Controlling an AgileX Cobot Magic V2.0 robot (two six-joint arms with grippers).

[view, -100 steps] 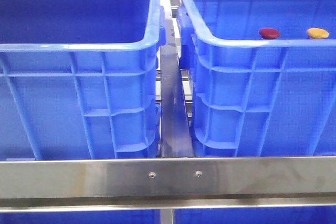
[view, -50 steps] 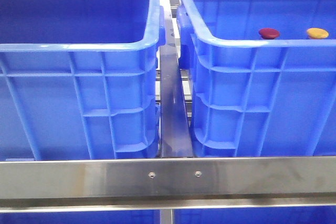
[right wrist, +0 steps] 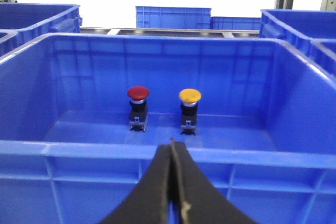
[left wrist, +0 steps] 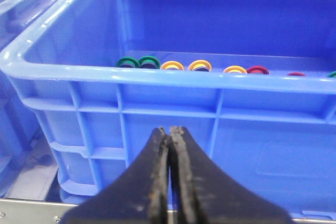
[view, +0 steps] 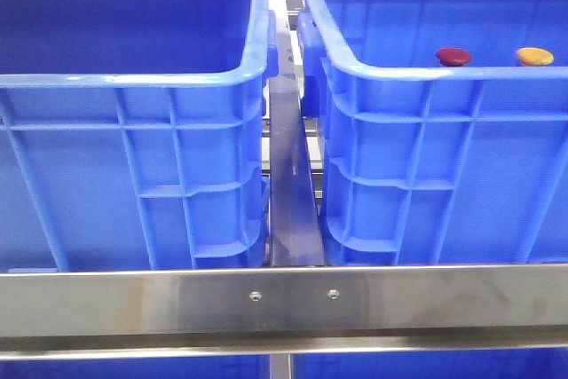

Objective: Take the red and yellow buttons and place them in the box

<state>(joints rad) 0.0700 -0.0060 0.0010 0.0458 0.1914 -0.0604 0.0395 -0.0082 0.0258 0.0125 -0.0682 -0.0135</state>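
The dark red button [view: 453, 56] and the yellow button [view: 535, 56] stand upright side by side inside the right blue crate [view: 426, 75]. In the right wrist view the red button [right wrist: 138, 93] and the yellow button [right wrist: 190, 96] sit on small black bases on that crate's floor [right wrist: 157, 153]. My right gripper [right wrist: 172, 141] is shut and empty, just outside the near rim. My left gripper [left wrist: 170, 129] is shut and empty in front of the ribbed wall of the left blue crate [left wrist: 157, 74]. That crate also shows in the front view [view: 133, 77]. Neither gripper shows in the front view.
Several green, yellow and red rings [left wrist: 199, 66] lie in a row on the left crate's floor. A steel bar [view: 291, 193] runs between the two crates. A steel rail [view: 284, 299] crosses the front. More blue crates [right wrist: 173, 17] stand behind.
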